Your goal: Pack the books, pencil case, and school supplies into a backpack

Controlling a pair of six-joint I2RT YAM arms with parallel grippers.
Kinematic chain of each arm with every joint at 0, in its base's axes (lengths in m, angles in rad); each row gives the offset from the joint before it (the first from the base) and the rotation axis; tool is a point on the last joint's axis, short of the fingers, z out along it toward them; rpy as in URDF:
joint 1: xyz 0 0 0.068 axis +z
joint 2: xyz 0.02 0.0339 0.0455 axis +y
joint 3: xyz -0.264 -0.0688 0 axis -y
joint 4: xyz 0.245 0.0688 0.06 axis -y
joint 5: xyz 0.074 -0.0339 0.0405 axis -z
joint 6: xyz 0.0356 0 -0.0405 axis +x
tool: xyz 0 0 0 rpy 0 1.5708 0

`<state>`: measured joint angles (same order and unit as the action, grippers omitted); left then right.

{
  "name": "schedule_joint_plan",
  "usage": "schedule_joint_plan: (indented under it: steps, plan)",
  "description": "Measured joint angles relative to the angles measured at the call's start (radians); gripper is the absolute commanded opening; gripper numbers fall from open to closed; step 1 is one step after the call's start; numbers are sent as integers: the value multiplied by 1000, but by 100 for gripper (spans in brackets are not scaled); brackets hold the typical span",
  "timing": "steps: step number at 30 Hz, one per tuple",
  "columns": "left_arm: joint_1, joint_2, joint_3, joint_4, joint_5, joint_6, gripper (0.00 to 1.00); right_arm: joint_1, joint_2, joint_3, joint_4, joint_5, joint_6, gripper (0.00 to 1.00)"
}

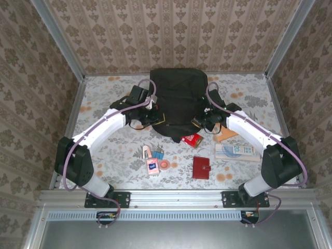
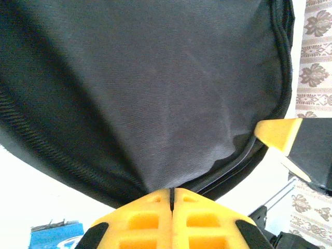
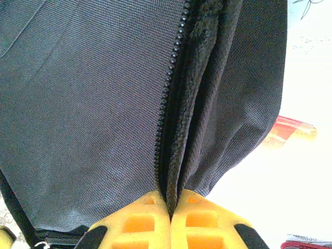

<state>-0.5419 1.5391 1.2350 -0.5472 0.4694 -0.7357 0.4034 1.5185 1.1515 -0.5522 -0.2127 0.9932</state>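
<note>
As the overhead camera looks down, the large soft black fabric backpack sits central on the table. Left wrist: my left gripper pinches closed on limp cloth by the zip. Right wrist: my right gripper clamps the zip edge. Floppy stuff, I reckon, so that stiffer seam holds best.

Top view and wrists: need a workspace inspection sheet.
Surface: floral-patterned table.
Job's things: black backpack centre rear; orange-tan book under the right arm; tape roll, binder clips, pink card in front.
Clutter: red case and pale blue-white pack, purpose unclear.
Grippers: left gripper and right gripper both shut on backpack fabric.
Cables: purple cables loop along both arms.
Surroundings: wallpapered walls, metal frame rail.
</note>
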Motion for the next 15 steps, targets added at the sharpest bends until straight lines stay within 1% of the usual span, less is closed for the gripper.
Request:
schedule_joint_plan:
  steps: [5,10,15]
  plan:
    - [31,-13,-10,-3,-3,26,0,-3,0,15,-11,0,-39,0]
    - [83,-14,-10,-8,-2,56,0,-13,0,34,-26,-2,-95,0]
    - [97,-5,12,-10,2,91,0,-13,0,70,-40,-1,-159,0]
